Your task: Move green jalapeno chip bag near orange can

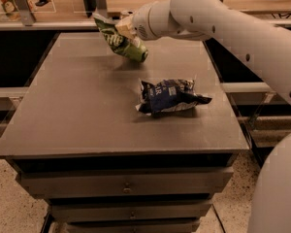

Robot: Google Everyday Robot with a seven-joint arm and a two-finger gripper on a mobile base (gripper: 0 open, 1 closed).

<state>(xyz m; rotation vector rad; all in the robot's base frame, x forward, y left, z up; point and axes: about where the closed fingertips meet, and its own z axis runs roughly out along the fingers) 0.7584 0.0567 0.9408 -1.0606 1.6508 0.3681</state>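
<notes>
The green jalapeno chip bag (121, 40) hangs tilted just above the far middle of the table, its lower end close to the surface. My gripper (122, 28) is opening at the bag's upper part, at the end of the white arm that reaches in from the right. No orange can shows in the camera view.
A dark blue-and-white snack bag (169, 96) lies right of the table's middle. The grey table (77, 110) has drawers below its front edge. A wooden shelf (63, 4) with metal posts runs behind the table. My white base (276, 193) stands at the right.
</notes>
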